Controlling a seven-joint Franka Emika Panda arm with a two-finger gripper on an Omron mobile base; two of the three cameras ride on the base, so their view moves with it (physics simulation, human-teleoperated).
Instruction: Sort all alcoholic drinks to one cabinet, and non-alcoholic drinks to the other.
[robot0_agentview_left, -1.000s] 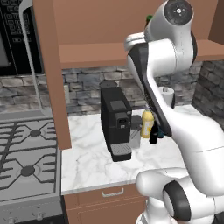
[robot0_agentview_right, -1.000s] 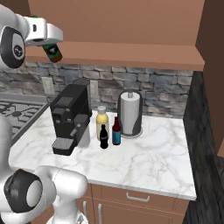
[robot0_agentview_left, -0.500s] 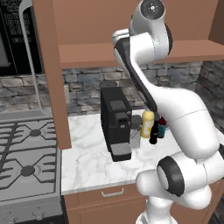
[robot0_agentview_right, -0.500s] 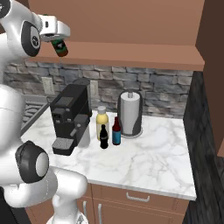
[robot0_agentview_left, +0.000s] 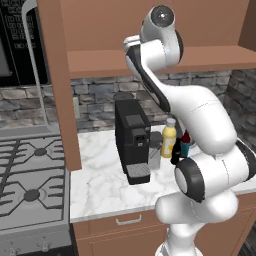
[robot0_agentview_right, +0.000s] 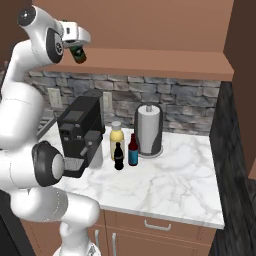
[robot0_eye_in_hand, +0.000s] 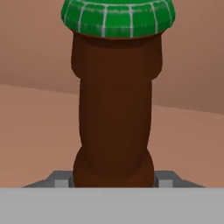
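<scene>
The brown bottle (robot0_eye_in_hand: 116, 109) is sitting in the gripper (robot0_agentview_right: 75, 47), up high by the wooden cabinet (robot0_agentview_right: 150, 30). The gripper is squeezing it by the wider body, below the neck, one finger on each side. In the hand view the green cap (robot0_eye_in_hand: 118, 17) is showing at the top end of the bottle, with brown wood behind it. From the right base view the bottle (robot0_agentview_right: 79, 54) is hanging tilted just in front of the shelf edge (robot0_agentview_right: 150, 64), with its fat end pointing down and away from the arm.

Down on the white counter (robot0_agentview_right: 175, 185) three other bottles are standing close together. The yellow bottle (robot0_agentview_right: 117, 137) is standing at the back, next to the black coffee machine (robot0_agentview_right: 80, 132). The little black bottle (robot0_agentview_right: 118, 156) is standing in front of it. The blue bottle (robot0_agentview_right: 133, 150) with the red neck is standing just beside the black one, near the paper towel roll (robot0_agentview_right: 149, 127).

A stove (robot0_agentview_left: 30, 190) is sitting to the left of the counter.
</scene>
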